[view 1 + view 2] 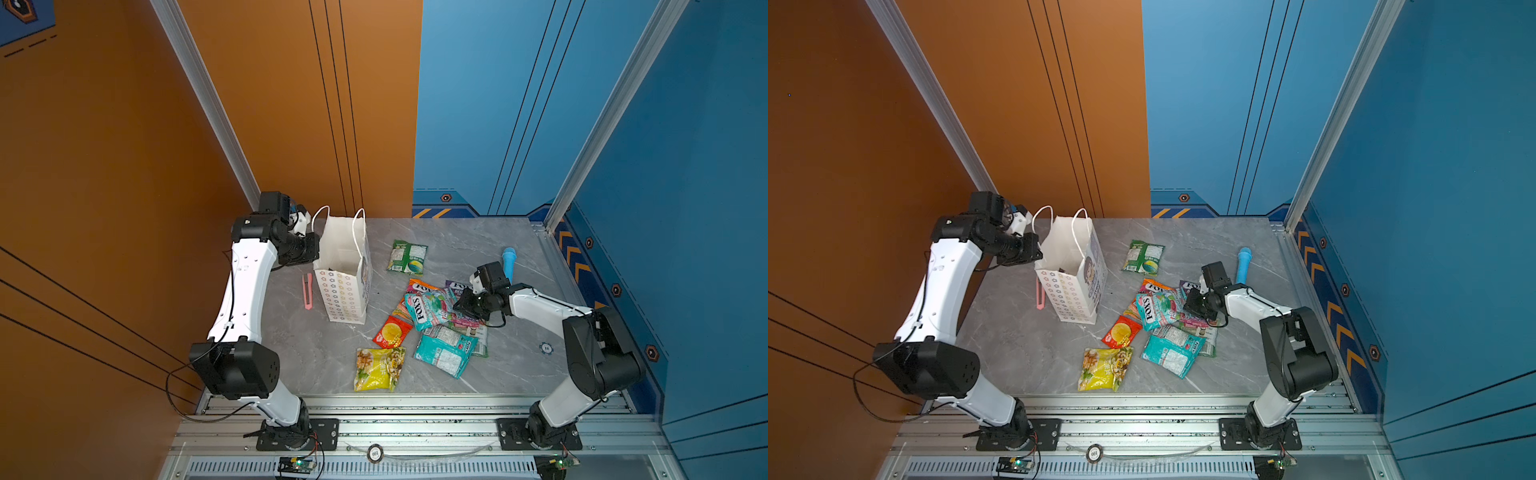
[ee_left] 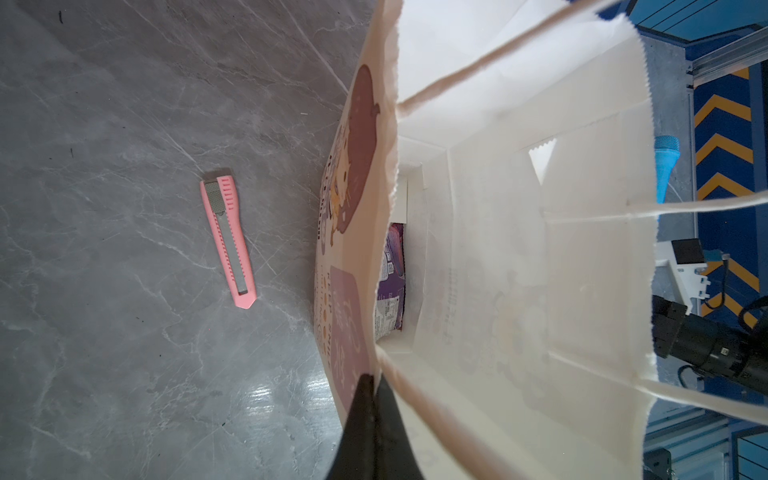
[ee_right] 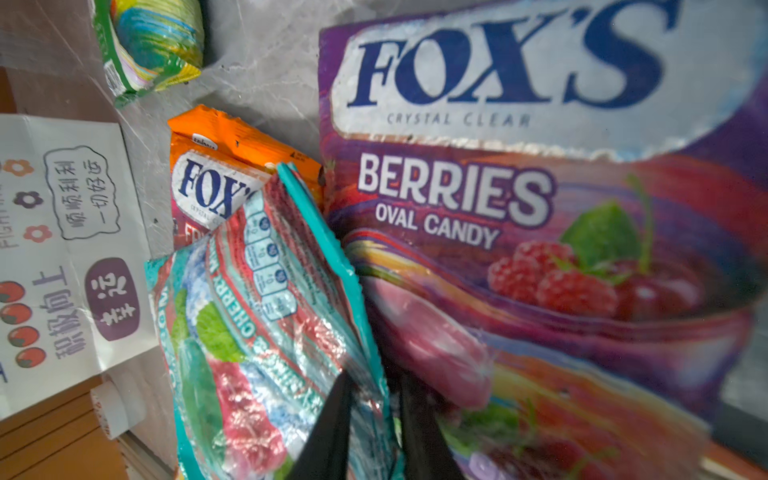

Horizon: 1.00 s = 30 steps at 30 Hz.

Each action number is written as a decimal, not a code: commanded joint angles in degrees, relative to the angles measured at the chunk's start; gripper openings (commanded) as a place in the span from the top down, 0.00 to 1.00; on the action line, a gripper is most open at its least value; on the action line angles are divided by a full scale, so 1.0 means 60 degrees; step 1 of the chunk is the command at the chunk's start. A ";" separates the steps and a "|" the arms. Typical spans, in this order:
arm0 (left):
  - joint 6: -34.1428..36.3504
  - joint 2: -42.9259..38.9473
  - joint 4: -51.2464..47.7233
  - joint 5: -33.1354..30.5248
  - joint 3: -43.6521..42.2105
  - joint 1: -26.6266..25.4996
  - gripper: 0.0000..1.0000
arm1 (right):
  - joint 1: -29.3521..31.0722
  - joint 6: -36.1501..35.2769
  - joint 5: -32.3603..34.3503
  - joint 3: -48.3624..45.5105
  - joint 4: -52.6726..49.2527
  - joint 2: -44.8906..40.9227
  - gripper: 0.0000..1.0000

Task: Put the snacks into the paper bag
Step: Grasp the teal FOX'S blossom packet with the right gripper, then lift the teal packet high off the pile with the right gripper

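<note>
Teal and shiny, the FOX'S packet (image 3: 257,324) on top of the pile is the snack in hand: the right end effector (image 3: 374,386) has a black finger on each side of its edge and looks pinched shut on it. To do this well, I think it should lift the packet straight up, carry it across, and let go only when it is right over the hole. It looks slippery, so go slow. The paper bag (image 1: 340,295) stands upright at the left of the desk (image 1: 316,353), and the left end effector (image 2: 375,384) is clamped on its rim, holding the mouth wide. One purple packet (image 2: 392,274) lies inside already. The white cord handles (image 2: 478,66) stick up and could catch the snack. A pink cutter (image 2: 228,241) lies just beside the bag and a blue cylinder (image 1: 509,262) lies near the right arm; both should stay out. The berries packet (image 3: 540,249) and the orange packet (image 3: 232,137) lie right by the teal one and may get dragged along.
</note>
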 commanded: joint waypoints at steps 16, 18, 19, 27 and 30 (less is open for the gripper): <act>-0.0059 0.0052 -0.0196 0.0158 0.0104 0.0000 1.00 | 0.0666 0.0683 -0.0218 0.1787 -0.0279 -0.1147 1.00; -0.0049 0.0069 -0.0193 0.0182 0.0104 0.0000 1.00 | 0.0911 0.0775 -0.0134 0.2175 -0.0307 -0.1197 1.00; -0.0060 0.0073 -0.0194 0.0181 0.0119 0.0000 1.00 | 0.1007 0.0850 -0.0112 0.2351 -0.0286 -0.1193 1.00; -0.0054 0.0106 -0.0202 0.0333 0.0135 -0.0022 1.00 | 0.1824 0.1150 0.0041 0.4230 -0.0135 -0.0744 1.00; -0.0054 0.0130 -0.0196 0.0355 0.0119 -0.0037 1.00 | 0.1934 0.1158 0.0116 0.4792 -0.0051 -0.0466 1.00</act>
